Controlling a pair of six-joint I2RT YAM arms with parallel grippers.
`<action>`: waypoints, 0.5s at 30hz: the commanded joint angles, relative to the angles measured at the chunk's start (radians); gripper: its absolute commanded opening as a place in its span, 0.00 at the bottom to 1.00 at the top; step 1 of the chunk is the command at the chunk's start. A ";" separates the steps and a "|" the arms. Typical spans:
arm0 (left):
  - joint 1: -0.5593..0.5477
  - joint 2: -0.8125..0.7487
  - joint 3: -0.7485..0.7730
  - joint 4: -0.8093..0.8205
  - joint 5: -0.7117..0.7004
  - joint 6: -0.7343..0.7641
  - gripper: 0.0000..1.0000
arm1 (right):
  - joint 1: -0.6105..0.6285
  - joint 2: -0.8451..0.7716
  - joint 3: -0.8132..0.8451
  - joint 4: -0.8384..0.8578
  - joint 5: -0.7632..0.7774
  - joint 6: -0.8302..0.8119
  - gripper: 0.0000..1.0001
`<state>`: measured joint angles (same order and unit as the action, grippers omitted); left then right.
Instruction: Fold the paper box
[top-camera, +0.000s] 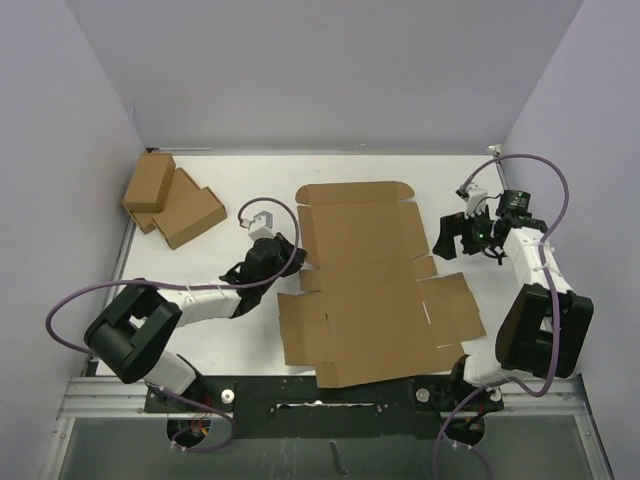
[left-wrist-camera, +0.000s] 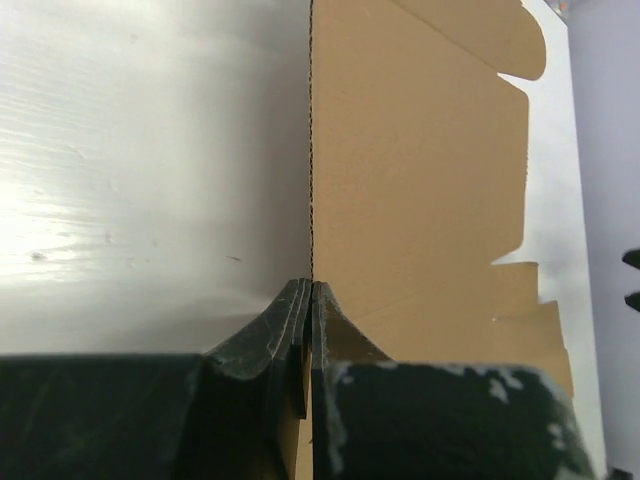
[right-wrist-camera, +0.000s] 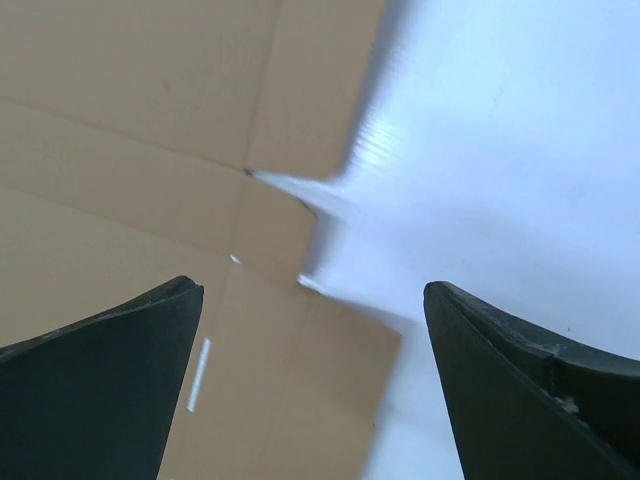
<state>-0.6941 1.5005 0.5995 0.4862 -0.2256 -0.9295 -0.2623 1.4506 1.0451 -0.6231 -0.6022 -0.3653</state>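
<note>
Paper box (top-camera: 370, 290): flat die-cut sheet of brown cardboard, unfolded, flaps spread, lying mid-desk (top-camera: 250, 180) between the two arms. Left hand (left-wrist-camera: 310, 290): closed, fingertips pinching the edge of the sheet's left-side flap, beside the far panel. Right hand (right-wrist-camera: 310, 290): wide open, holding nothing, poised over the sheet's right margin by a notch between flaps. Two smaller cardboard boxes (top-camera: 170, 205): overlapping at the far-left corner, well apart from the sheet.
</note>
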 joint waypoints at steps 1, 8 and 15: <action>-0.001 -0.055 -0.003 0.102 -0.139 0.066 0.00 | -0.034 0.017 0.044 -0.084 0.119 -0.134 0.98; 0.038 -0.055 0.004 0.142 -0.152 0.126 0.00 | -0.106 0.090 0.069 -0.194 0.060 -0.203 0.92; 0.063 -0.035 -0.003 0.196 -0.110 0.117 0.00 | -0.098 0.205 0.093 -0.219 0.077 -0.206 0.85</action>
<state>-0.6430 1.5005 0.5896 0.5556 -0.3367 -0.8257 -0.3672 1.6318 1.1000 -0.8108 -0.5320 -0.5472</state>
